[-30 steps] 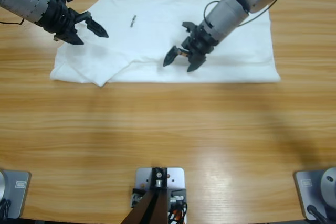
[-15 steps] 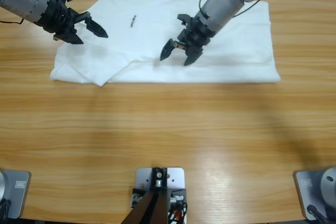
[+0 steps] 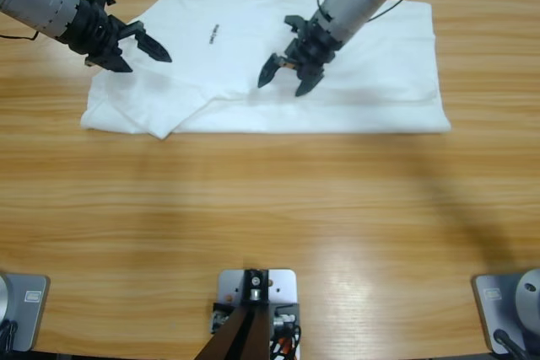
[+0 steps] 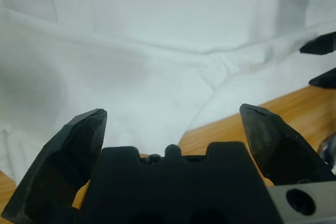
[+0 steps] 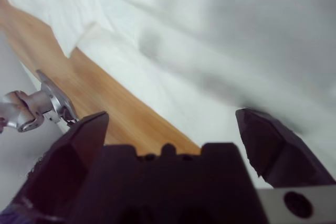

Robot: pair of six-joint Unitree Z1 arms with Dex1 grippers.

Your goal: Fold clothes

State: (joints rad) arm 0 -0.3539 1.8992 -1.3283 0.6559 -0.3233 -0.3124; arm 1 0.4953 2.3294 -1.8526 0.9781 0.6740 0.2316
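The white T-shirt (image 3: 388,82) lies spread flat along the table's far edge, with a small dark mark (image 3: 213,35) on its chest. Its left sleeve is folded inward near the front left corner (image 3: 143,115). My left gripper (image 3: 150,61) hovers open over the shirt's left shoulder and holds nothing. In the left wrist view the left gripper (image 4: 173,114) looks across creased white cloth (image 4: 157,51), with my right gripper (image 4: 315,65) showing at the right edge. My right gripper (image 3: 282,88) hangs open over the shirt's middle. In its own wrist view the right gripper (image 5: 172,116) has cloth and bare table between its jaws.
Bare wooden table (image 3: 270,208) stretches from the shirt's front hem to the near edge. In the right wrist view a strip of wood (image 5: 94,98) runs beside the shirt's hem, and the silver left arm (image 5: 26,111) shows at the left edge.
My right gripper has moved back and slightly left over the shirt, away from its front hem, still open. The left gripper has barely shifted.
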